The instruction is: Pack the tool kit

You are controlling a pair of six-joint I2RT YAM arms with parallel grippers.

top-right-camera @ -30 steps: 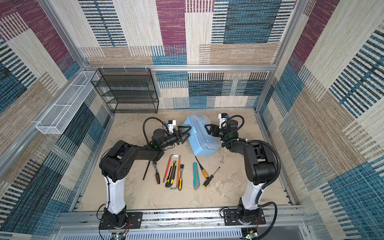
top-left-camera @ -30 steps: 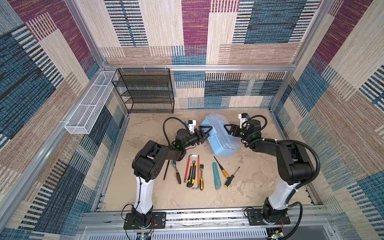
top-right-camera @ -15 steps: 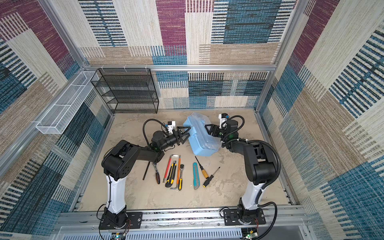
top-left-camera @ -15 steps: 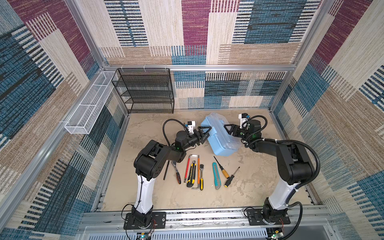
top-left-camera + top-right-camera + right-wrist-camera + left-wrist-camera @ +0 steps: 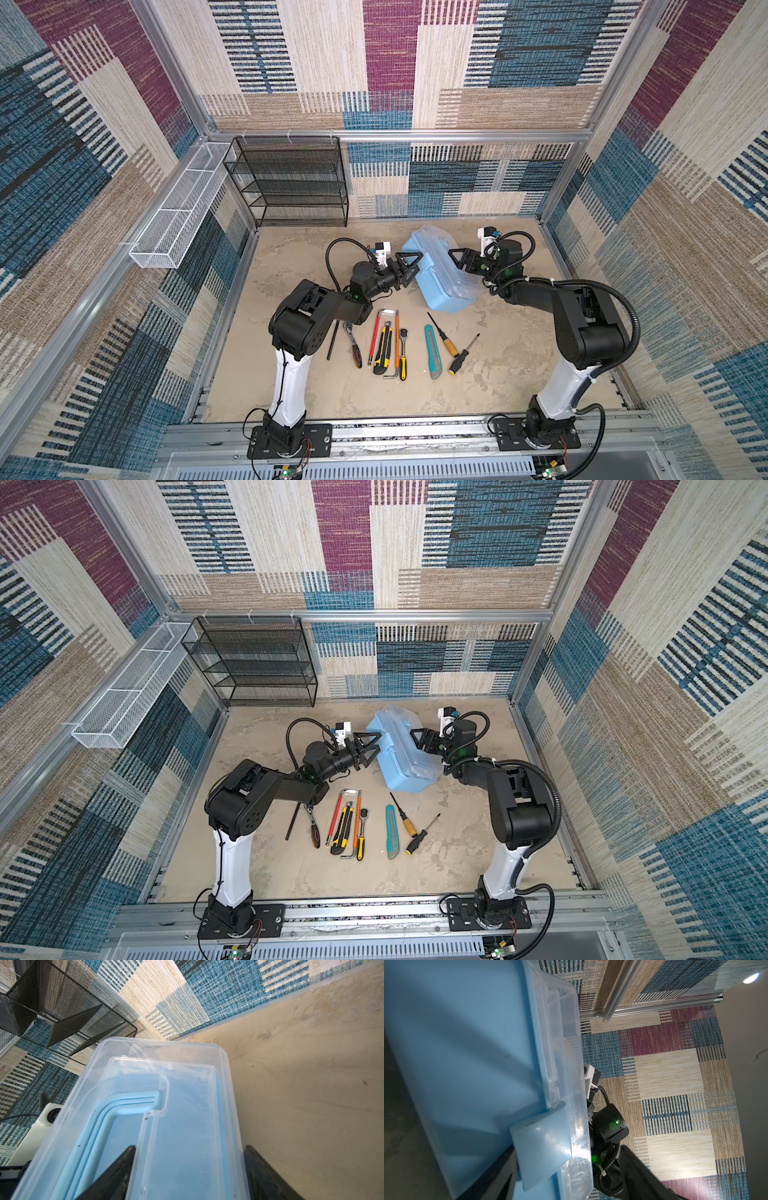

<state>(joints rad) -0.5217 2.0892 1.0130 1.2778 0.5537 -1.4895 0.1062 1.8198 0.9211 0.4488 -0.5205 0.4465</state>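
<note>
Light-blue tool box (image 5: 446, 278) sits toward the worktop's (image 5: 291, 270) 12 o'clock, loose tools (image 5: 382, 347) at its 6. Left fingers (image 5: 413, 253) gape around the latch (image 5: 542, 1147) at 9; right fingers (image 5: 459, 259) gape astride the lid's (image 5: 182, 1059) edge at 3.

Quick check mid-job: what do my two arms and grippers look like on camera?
Both match: the left arm and right arm have white lower links, black joints and upper links, green status lights and black cables. The left gripper and right gripper are black triangular open frames beside white camera mounts.
</note>
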